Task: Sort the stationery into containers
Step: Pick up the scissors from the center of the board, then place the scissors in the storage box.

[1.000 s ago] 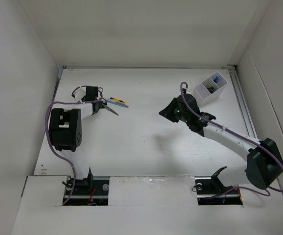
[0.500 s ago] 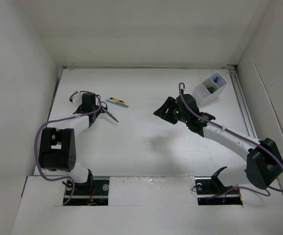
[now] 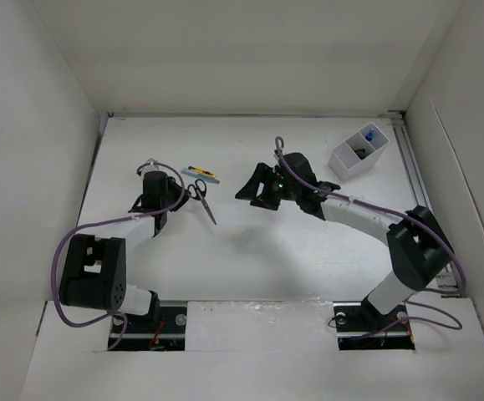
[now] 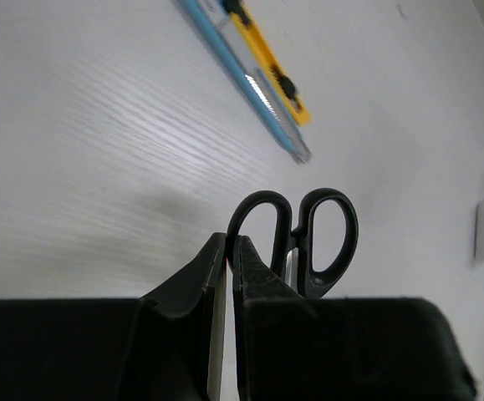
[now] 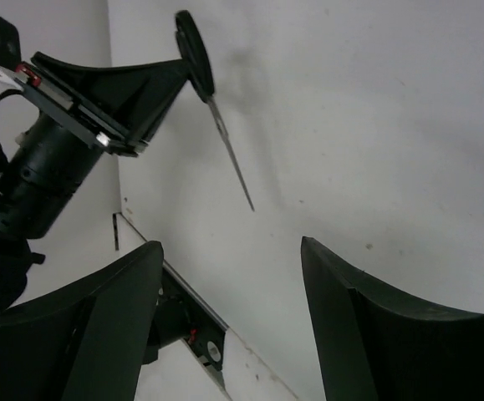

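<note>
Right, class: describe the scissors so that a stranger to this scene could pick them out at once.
Look at the left half of the white table, where the left end effector reaches out. The scissors are pinched in it by one black handle loop, blades pointing toward the near edge. Unlike the thin yellow cutter and blue pen lying just beyond, they are black-handled and held.

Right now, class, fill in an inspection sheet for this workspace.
Surface: white table, faint grain.
Job's things: scissors in left gripper; yellow cutter and blue pen lying side by side; white box holds blue-capped bottle.
Clutter: nothing seen.
Grippers: left gripper shut on scissors handle; right gripper open, holding nothing.
Cables: purple cables loop along both arms.
Surroundings: white walls on three sides.
</note>
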You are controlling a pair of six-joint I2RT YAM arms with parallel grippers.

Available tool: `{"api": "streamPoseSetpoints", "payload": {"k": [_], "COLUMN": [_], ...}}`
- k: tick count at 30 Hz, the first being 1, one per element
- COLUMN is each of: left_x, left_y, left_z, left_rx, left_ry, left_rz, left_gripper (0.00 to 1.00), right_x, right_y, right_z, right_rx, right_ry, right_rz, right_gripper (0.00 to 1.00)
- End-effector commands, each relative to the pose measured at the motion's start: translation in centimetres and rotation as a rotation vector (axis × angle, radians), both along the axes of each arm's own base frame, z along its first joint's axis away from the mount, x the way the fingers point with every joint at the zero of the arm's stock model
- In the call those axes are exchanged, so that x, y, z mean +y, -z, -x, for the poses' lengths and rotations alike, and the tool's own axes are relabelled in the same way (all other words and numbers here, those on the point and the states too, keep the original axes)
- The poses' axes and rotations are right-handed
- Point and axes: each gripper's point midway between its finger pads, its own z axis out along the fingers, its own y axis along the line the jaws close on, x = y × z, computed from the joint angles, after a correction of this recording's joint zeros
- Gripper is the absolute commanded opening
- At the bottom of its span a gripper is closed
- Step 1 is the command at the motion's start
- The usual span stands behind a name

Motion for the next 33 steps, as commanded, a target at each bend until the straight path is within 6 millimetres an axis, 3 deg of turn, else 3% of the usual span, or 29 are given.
{"api": "streamPoseSetpoints", "payload": {"k": [1, 2, 3, 8, 10, 16, 20, 23, 24, 27, 31, 33], "left_x": [-4.3, -4.9, -5.2, -7.1, -7.6, -9.3, -9.9, -10.2, -10.2, -10.2, -10.5, -10.7], "left_y": [-5.5, -5.7, -6.4, -8.7, -9.9, -10.0, -10.0, -10.3, -10.3, -10.6, -10.6, -10.9], "left_z": [-0.7, -0.6, -0.5, 0.4, 0.6, 1.6, 2.0, 2.2, 2.2, 2.2, 2.7, 2.8], "left_rx": [-0.229, -0.241, -0.263, -0.341, -0.382, -0.388, -0.387, -0.397, -0.397, -0.406, -0.407, -0.419], "left_ry": [0.192, 0.218, 0.233, 0.379, 0.413, 0.491, 0.514, 0.534, 0.534, 0.535, 0.552, 0.564], "left_rz": [0.029, 0.03, 0.04, 0.056, 0.072, 0.112, 0.12, 0.128, 0.128, 0.128, 0.134, 0.138], "left_gripper": [0.0, 0.0, 0.0, 0.0, 0.0, 0.0, 0.0, 0.0, 0.0, 0.0, 0.0, 0.0], "right_x": [3.4, 4.3, 4.7, 5.7, 5.6, 6.5, 7.3, 7.6, 7.7, 8.0, 8.0, 7.9], "right_y": [-4.9, -5.8, -4.4, -3.0, -3.2, -3.5, -3.6, -3.5, -3.5, -3.1, -3.1, -2.9], "right_z": [-1.6, -2.0, -2.6, -4.7, -5.2, -5.2, -5.1, -5.5, -5.3, -5.3, -5.4, -5.3], "right_rx": [-0.112, -0.137, -0.124, -0.146, -0.167, -0.164, -0.165, -0.165, -0.163, -0.146, -0.141, -0.146], "right_ry": [-0.069, -0.083, -0.088, -0.08, -0.066, -0.118, -0.136, -0.136, -0.144, -0.161, -0.149, -0.133], "right_rz": [-0.121, -0.131, -0.109, -0.062, -0.054, -0.063, -0.07, -0.07, -0.074, -0.074, -0.074, -0.062], "right_gripper": [0.74, 0.74, 0.74, 0.76, 0.77, 0.79, 0.74, 0.63, 0.53, 0.43, 0.2, 0.0]}}
